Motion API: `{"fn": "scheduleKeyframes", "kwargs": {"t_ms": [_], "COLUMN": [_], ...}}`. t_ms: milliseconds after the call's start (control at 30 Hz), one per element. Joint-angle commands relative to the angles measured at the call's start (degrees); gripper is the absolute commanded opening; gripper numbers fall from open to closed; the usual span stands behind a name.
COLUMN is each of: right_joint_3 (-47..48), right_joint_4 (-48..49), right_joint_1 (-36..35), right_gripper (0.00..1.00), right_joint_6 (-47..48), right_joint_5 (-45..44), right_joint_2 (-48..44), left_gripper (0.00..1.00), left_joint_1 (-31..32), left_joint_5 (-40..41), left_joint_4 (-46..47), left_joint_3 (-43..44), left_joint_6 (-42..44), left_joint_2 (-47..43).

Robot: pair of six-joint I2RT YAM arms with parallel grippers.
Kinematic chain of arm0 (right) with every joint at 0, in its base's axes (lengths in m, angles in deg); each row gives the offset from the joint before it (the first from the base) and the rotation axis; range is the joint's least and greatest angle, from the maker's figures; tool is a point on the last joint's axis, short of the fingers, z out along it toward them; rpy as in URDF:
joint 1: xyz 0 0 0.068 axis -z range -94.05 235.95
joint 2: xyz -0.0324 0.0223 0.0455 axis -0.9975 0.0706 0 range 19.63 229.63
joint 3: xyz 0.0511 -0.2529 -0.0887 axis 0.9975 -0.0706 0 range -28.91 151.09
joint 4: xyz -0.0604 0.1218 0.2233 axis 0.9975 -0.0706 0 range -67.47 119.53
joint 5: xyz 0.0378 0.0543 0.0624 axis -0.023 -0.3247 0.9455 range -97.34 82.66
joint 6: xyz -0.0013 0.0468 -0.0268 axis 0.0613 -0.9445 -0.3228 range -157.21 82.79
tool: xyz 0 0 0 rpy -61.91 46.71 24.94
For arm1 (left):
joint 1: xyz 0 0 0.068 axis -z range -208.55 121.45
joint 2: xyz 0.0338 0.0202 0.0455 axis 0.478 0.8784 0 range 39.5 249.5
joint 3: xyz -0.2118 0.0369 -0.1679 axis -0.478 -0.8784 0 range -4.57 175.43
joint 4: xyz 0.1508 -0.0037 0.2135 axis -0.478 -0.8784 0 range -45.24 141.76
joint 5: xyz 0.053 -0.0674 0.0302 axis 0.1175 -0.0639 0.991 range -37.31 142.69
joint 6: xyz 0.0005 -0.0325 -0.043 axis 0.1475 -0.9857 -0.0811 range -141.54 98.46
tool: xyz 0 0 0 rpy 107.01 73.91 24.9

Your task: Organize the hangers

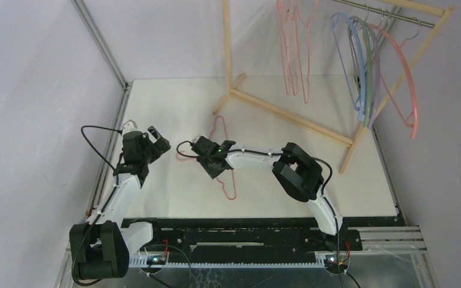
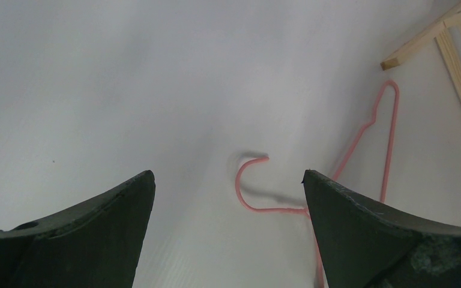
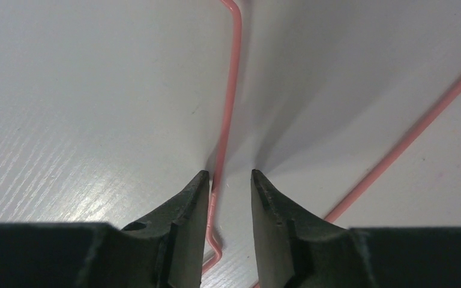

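A pink wire hanger [image 1: 235, 191] lies flat on the white table. My right gripper [image 1: 213, 163] is down over it. In the right wrist view the jaws [image 3: 229, 175] are narrowly open astride one straight run of the hanger wire [image 3: 233, 78], which lies against the left finger. My left gripper [image 1: 159, 141] is wide open and empty above the table, left of the hanger. The hanger's hook [image 2: 240, 186] lies just ahead between its fingertips [image 2: 228, 177]. Pink wire hangers [image 1: 294, 54] and blue [image 1: 343, 54], grey-green [image 1: 369, 72] and salmon [image 1: 405, 66] hangers hang on the rail.
The pale wooden rack's base bar [image 1: 288, 114] crosses the table's back right, with its metal rail [image 1: 390, 11] above. A rack foot shows in the left wrist view [image 2: 420, 42]. A metal frame post [image 1: 99, 42] stands at the back left. The table's edges lie left and right.
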Motion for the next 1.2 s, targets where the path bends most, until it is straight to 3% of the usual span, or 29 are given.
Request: {"fn": "scheduleKeyframes", "kwargs": {"t_ms": [0, 100, 233, 567, 800, 1167], "right_joint_3": [-1.5, -0.7, -0.2, -1.2, 0.0, 2.6], "right_joint_4": [-4.1, -5.7, -6.7, -6.5, -7.3, -6.5], "right_joint_1": [-0.3, -0.4, 0.2, 4.0, 8.5, 13.0], "right_gripper": [0.37, 0.31, 0.0, 0.0, 0.0, 0.0], "right_joint_6": [-0.8, -0.9, -1.0, 0.3, -1.2, -4.8], "right_joint_5": [0.9, 0.5, 2.2, 5.8, 9.5, 16.6], "right_joint_2": [5.6, 6.7, 8.0, 1.4, -4.0, -10.2], "left_gripper": [0.98, 0.98, 0.98, 0.98, 0.93, 0.93], "left_joint_1": [0.1, 0.1, 0.1, 0.0, 0.0, 0.0], "left_joint_5": [1.1, 1.3, 1.7, 2.2, -3.3, -7.9], "left_joint_4": [-0.2, -0.5, -1.0, -1.9, -6.1, -5.0], "left_joint_3": [-0.3, 0.0, -0.1, 0.6, 5.1, -1.5], "left_joint_6": [0.1, 0.0, 0.0, -0.3, -0.4, -4.9], "left_joint_2": [-1.5, -1.7, -2.0, -3.7, -7.2, -15.4]}}
